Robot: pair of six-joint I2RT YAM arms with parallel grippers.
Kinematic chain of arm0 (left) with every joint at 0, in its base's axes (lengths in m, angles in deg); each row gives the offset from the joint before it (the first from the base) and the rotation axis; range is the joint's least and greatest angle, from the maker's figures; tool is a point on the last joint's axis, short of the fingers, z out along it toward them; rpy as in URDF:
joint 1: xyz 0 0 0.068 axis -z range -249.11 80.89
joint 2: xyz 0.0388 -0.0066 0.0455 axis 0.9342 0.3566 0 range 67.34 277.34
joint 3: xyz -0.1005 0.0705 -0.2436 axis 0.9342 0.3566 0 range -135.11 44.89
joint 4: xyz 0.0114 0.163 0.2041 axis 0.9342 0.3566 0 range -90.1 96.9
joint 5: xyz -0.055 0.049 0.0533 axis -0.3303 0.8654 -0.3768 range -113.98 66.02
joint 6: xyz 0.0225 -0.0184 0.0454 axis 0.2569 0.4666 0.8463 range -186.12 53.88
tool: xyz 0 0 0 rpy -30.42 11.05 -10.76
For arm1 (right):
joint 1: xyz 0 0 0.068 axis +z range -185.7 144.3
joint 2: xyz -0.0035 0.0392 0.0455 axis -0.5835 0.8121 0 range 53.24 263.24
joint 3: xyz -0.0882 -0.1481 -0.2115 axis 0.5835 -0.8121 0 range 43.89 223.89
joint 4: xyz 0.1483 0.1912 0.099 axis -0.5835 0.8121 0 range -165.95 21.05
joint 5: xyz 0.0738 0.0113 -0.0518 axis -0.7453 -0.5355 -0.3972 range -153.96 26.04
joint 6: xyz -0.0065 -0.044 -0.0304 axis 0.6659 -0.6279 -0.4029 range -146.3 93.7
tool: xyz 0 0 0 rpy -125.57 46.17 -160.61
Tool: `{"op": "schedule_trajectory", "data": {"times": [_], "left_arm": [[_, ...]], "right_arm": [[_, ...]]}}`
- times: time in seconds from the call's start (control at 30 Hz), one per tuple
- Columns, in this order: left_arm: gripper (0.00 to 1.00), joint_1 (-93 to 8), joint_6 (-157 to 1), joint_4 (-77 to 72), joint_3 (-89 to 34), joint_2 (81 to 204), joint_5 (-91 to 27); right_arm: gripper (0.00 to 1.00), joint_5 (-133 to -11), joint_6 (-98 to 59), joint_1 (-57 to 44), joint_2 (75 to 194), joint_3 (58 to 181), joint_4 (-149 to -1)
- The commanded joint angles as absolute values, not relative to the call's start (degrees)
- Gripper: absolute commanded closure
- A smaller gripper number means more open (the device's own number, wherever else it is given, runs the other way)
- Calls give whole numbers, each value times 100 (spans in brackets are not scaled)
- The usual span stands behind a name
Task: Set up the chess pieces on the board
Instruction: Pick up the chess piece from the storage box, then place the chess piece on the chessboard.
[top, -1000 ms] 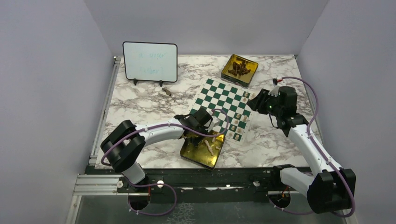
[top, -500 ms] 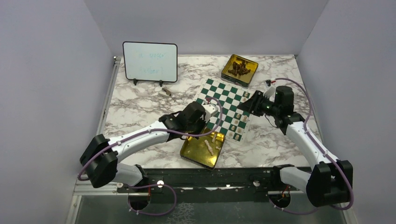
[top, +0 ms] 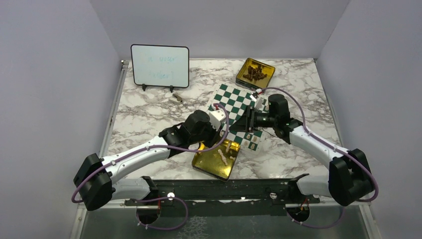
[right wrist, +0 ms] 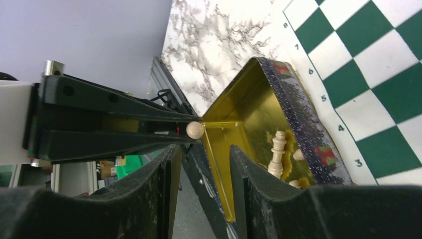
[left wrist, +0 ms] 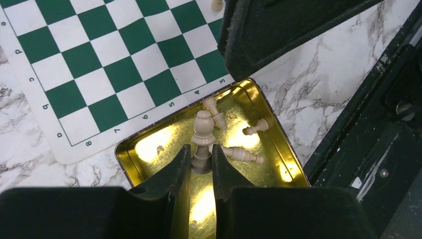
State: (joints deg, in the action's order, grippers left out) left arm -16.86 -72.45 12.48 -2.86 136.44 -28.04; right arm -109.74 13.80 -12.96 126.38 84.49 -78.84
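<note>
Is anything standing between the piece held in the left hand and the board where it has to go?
Yes. The left hand holds a cream chess piece above the gold tin, and the open right hand hangs over the board's edge nearest that tin, in its path.

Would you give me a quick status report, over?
Left gripper shut on a pale chess piece, above the gold tin. Right gripper open, empty, facing that piece. It hangs over the board, possibly in the way.
</note>
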Motion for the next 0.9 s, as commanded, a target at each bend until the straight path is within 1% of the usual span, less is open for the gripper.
{"op": "schedule_trajectory", "data": {"times": [0.0,0.1,0.43,0.67,0.8,0.87], "left_arm": [[95,-1664,-7150,980,-190,13454,-3210],[95,-1664,-7092,961,-172,13423,-3307],[95,-1664,-7079,898,-125,13349,-3372],[95,-1664,-7057,843,-59,13249,-3426],[95,-1664,-7055,843,-37,13214,-3409],[95,-1664,-7053,874,-41,13195,-3344]], "right_arm": [[56,-11200,1737,-1138,12737,8477,-8531],[60,-11211,1751,-1000,12864,8572,-8552],[60,-11073,1659,-537,13091,8741,-8317],[68,-11115,1676,-387,13181,8770,-8392],[79,-11116,1755,-306,13197,8725,-8502],[80,-11170,1783,-306,13197,8717,-8527]]}}
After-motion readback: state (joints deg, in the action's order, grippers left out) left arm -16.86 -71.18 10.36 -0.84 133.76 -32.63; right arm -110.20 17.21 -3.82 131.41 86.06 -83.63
